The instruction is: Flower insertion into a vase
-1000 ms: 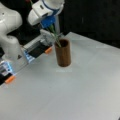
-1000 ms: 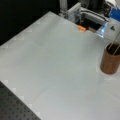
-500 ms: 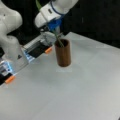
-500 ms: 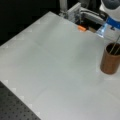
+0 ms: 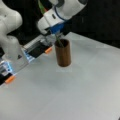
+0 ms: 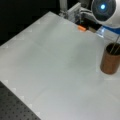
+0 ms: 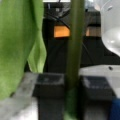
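the brown vase (image 5: 63, 53) stands upright on the white table (image 5: 82, 90), near the table's far side in a front view. in a front view it stands at the right edge of the picture, the vase (image 6: 110, 61) with its round mouth open at the top. the gripper (image 5: 58, 35) hangs just above the mouth. in the wrist view its two dark fingers (image 7: 48, 85) are close together and pinch a green flower stem (image 7: 75, 50). the stem's low end goes down into the vase mouth in both front views. big green leaves (image 7: 18, 45) fill the left of the wrist view. small orange tabs (image 5: 48, 50) sit on the gear beside the table.
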{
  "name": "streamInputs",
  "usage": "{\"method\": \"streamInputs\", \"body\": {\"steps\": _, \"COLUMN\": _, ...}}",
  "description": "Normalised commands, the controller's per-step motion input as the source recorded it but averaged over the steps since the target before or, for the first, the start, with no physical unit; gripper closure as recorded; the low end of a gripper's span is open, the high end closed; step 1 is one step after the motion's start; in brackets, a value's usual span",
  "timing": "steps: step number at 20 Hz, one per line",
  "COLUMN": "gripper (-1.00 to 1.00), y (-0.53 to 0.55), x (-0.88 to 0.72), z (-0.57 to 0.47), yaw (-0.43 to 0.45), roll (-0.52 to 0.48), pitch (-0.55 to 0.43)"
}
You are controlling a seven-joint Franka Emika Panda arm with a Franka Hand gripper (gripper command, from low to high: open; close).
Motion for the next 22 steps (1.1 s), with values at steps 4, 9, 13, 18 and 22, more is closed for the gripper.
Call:
{"method": "streamInputs", "body": {"steps": 4, "gripper": 1.0, "y": -0.06, "x": 0.1, "z": 0.04, "yaw": 0.089, "roll": -0.133, "pitch": 0.124}}
{"method": "streamInputs", "body": {"steps": 9, "gripper": 1.0, "y": -0.06, "x": 0.13, "z": 0.04, "yaw": 0.073, "roll": -0.129, "pitch": 0.137}}
{"method": "streamInputs", "body": {"steps": 13, "gripper": 1.0, "y": -0.05, "x": 0.21, "z": -0.01, "yaw": 0.029, "roll": -0.128, "pitch": 0.168}}
{"method": "streamInputs", "body": {"steps": 18, "gripper": 1.0, "y": -0.02, "x": 0.28, "z": -0.05, "yaw": 0.01, "roll": -0.108, "pitch": 0.15}}
{"method": "streamInputs", "body": {"steps": 22, "gripper": 1.0, "y": -0.01, "x": 0.3, "z": -0.06, "yaw": 0.026, "roll": -0.1, "pitch": 0.142}}
